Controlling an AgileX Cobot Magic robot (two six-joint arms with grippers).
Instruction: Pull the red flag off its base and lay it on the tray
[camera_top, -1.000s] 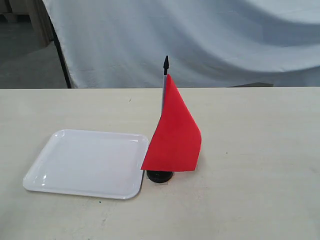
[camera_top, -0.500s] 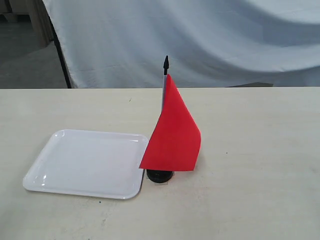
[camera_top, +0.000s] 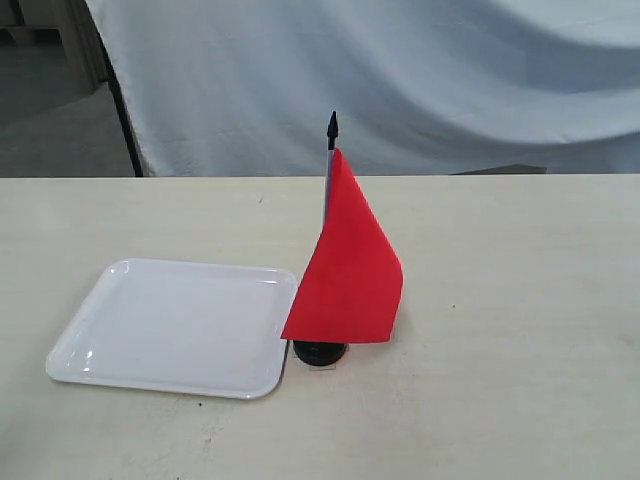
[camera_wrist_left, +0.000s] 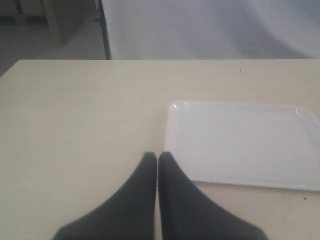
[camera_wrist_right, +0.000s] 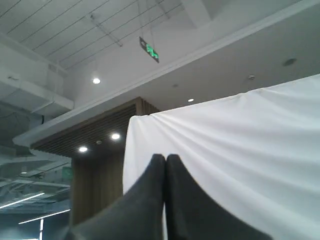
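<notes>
The red flag (camera_top: 347, 270) stands upright on its thin silver pole, black tip at the top, planted in the small black base (camera_top: 319, 351). Just left of the base lies the white tray (camera_top: 175, 325), nothing on it; its rim nearly touches the base. The tray (camera_wrist_left: 240, 142) also shows in the left wrist view, just ahead of my left gripper (camera_wrist_left: 157, 156), which is shut and holds nothing, low over the table. My right gripper (camera_wrist_right: 165, 157) is shut too, pointing up at the ceiling and a white cloth. Neither gripper shows in the exterior view.
The pale wooden table (camera_top: 520, 300) stretches wide on both sides of the flag. A white cloth backdrop (camera_top: 400, 80) hangs behind its far edge, with a dark stand leg (camera_top: 122, 110) at the left.
The flag cloth wavers slightly at its lower corner; my right gripper has risen and turned, and nothing else has moved.
</notes>
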